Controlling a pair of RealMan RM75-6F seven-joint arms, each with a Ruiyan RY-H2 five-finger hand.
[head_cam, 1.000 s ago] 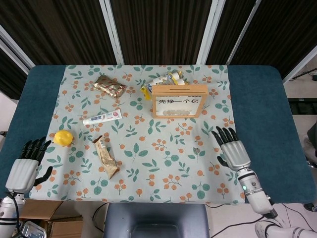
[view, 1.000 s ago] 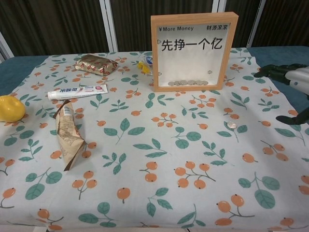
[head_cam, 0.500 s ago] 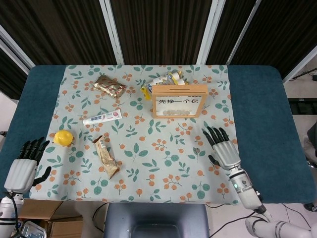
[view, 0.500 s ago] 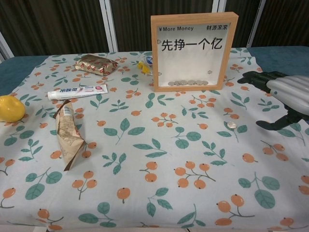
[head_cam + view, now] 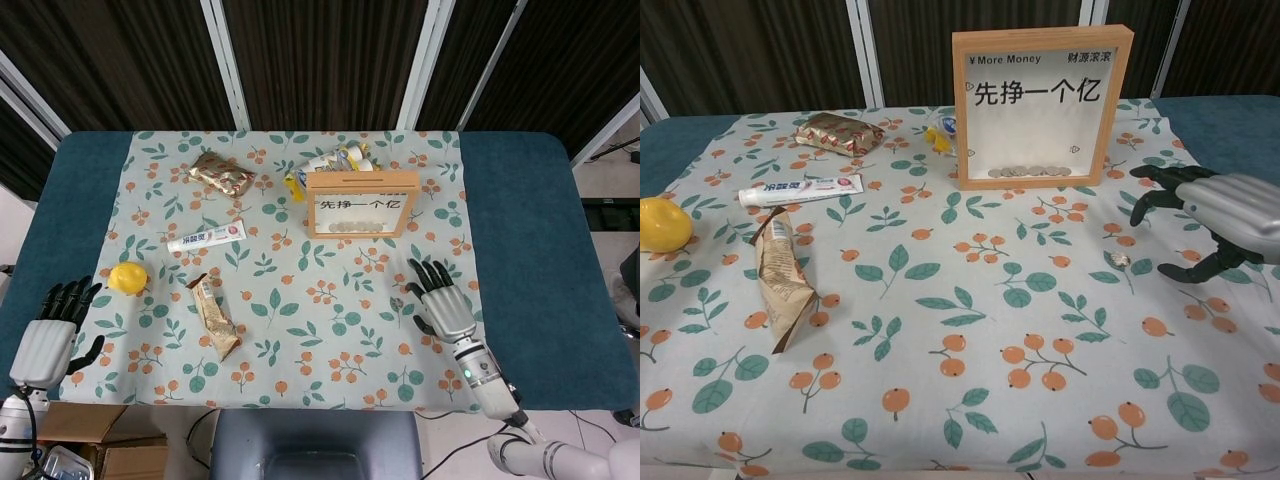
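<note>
A small silvery coin (image 5: 1120, 259) is seen lying flat on the leaf-and-berry patterned tablecloth (image 5: 300, 340), in front of and slightly right of the wooden money-box frame with a clear front and Chinese lettering (image 5: 1041, 105). The right hand (image 5: 1215, 215) is held just beside the coin, to its right, with the fingers spread and curved downward and nothing grasped; whether a fingertip touches the coin cannot be told. Inside the frame, a row of coins (image 5: 1030, 172) is seen resting along the bottom behind the clear pane, the rest of the box being unfilled. Behind the frame, a small heap of white and yellow packets (image 5: 335, 162) is partly hidden. Further left on the cloth, a shiny brown foil snack packet (image 5: 222, 174) is placed near the far edge, a white toothpaste tube with red and blue print (image 5: 206, 236) lies nearer, and a crumpled tan wrapper (image 5: 214, 316) lies nearer still. A yellow lemon (image 5: 127, 277) rests at the cloth's left edge. The left hand (image 5: 52, 328) is held with fingers spread and empty over the dark teal table (image 5: 530, 220), near the lemon but apart from it.
</note>
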